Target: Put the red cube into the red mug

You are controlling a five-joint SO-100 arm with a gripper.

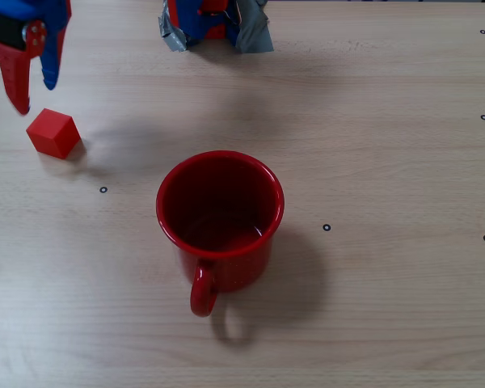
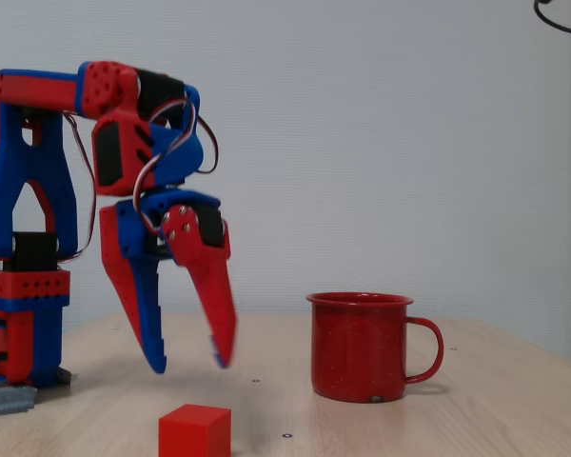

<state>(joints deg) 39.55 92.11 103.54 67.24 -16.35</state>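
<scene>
- Writing or labels: none readable on any object in either fixed view.
- Red mug (image 1: 219,220) stands upright on the wooden table (image 1: 388,162), handle toward the camera in the overhead fixed view; its red inside holds nothing visible.
- Red cube (image 1: 53,133) lies on the table, well apart from the mug, outside it.
- Gripper (image 2: 190,364) hangs above the cube, not touching it, its red and blue fingers partly open and holding nothing.
- Grey tape (image 1: 255,32) sits at the arm's base.

The small red cube (image 1: 53,133) sits on the table, well apart from the upright, empty red mug (image 1: 220,222).
</scene>
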